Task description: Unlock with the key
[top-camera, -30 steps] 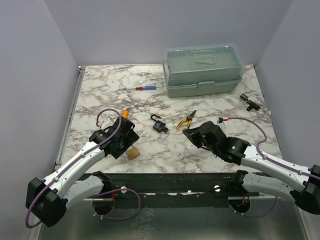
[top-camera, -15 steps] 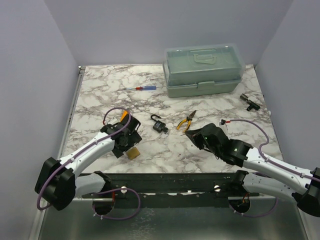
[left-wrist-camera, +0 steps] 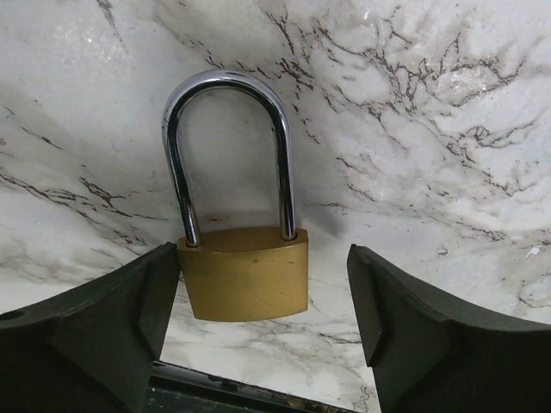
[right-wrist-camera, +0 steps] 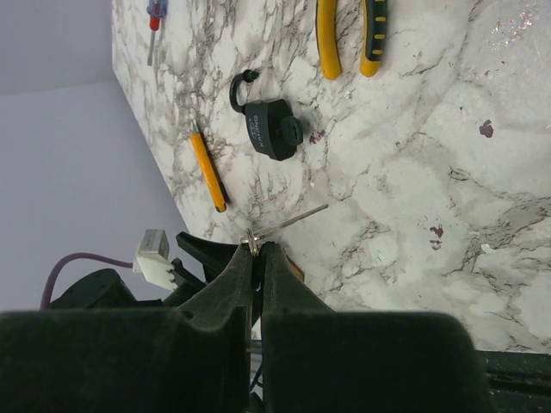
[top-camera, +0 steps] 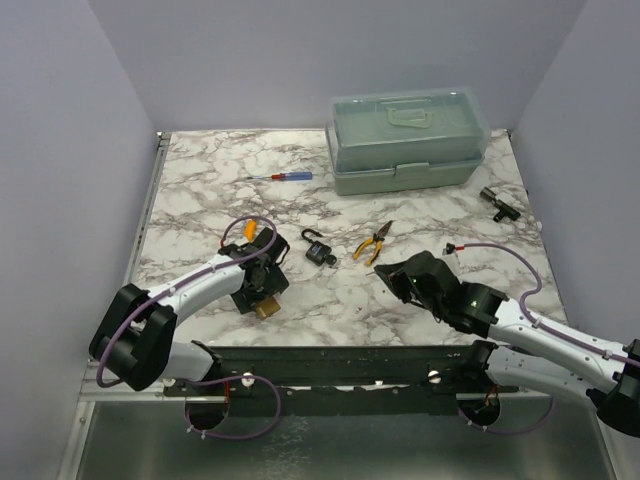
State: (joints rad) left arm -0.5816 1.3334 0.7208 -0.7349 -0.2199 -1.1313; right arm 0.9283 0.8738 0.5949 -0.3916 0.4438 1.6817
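Close to the bench's (top-camera: 200,170) near edge, left of the middle, a brass padlock (left-wrist-camera: 244,275) lies flat with its chrome shackle pointing towards the far edge. The left gripper (left-wrist-camera: 263,258) is down over it with its jaws released, one on each side of the brass body. The left finger (left-wrist-camera: 129,318) is right against the lock's side, and the right finger (left-wrist-camera: 405,318) stands clear of it.

Right of the middle, also near that edge, the right gripper (right-wrist-camera: 255,249) has its jaws clenched on the key (right-wrist-camera: 288,221). The key's thin shaft sticks out sideways above the marble.

Further in, around the middle of the bench, lie a black padlock (top-camera: 320,253) and yellow-handled pliers (top-camera: 374,240). Beyond them is a red-and-blue screwdriver (top-camera: 285,176). A green toolbox (top-camera: 408,143) with its lid shut stands by the far edge towards the right corner, and a small black part (top-camera: 497,203) lies by the right edge.
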